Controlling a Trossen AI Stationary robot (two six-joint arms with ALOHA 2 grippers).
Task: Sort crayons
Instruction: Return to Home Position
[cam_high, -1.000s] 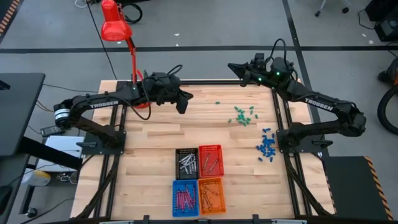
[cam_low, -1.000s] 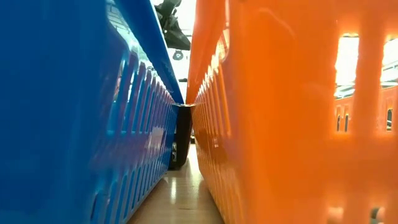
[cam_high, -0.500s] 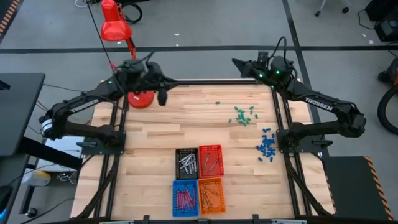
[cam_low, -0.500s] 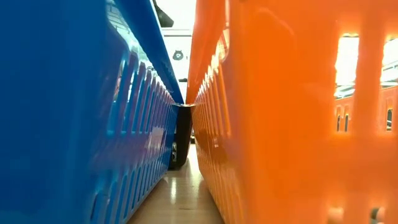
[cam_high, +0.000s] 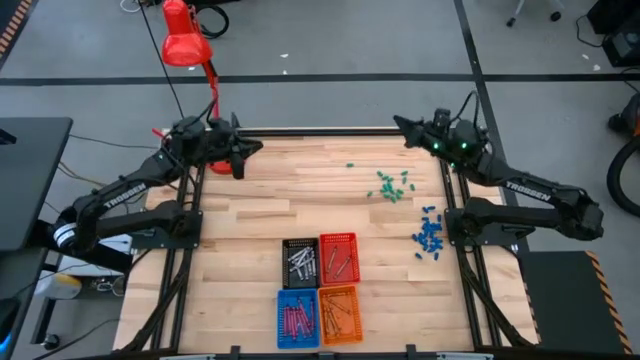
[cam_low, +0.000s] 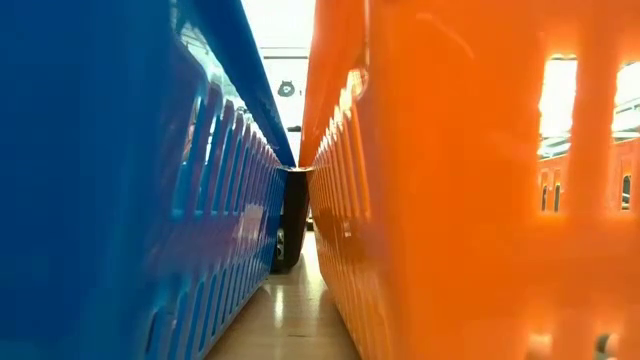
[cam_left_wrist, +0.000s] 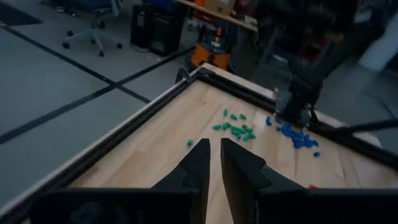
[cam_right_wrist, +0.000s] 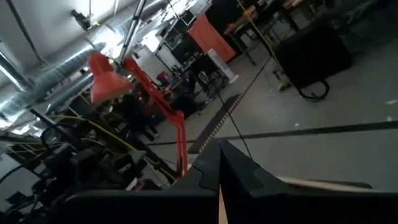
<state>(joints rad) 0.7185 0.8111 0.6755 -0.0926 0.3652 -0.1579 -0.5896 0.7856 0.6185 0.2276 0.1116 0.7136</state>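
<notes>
The crayons lie in four small baskets near the table's front: pale ones in the black basket (cam_high: 300, 262), others in the red basket (cam_high: 339, 258), maroon ones in the blue basket (cam_high: 297, 318), and more in the orange basket (cam_high: 339, 315). My left gripper (cam_high: 250, 148) (cam_left_wrist: 215, 146) hangs over the table's far left corner, level, with a narrow gap between its fingers and nothing in it. My right gripper (cam_high: 400, 123) (cam_right_wrist: 219, 149) hangs past the far right edge, shut and empty. Neither shows in the low view.
Small green pieces (cam_high: 391, 186) and small blue pieces (cam_high: 430, 235) lie loose on the right half of the table. A red desk lamp (cam_high: 186, 42) stands at the far left corner beside my left arm. The low view is filled by the blue basket wall (cam_low: 120, 200) and the orange basket wall (cam_low: 450, 200).
My left gripper has drawn back from over the table's left middle toward the far left corner, near the lamp's base, and its arm has folded in. My right gripper has pulled back toward the table's right edge and sunk a little. Neither has opened or shut.
</notes>
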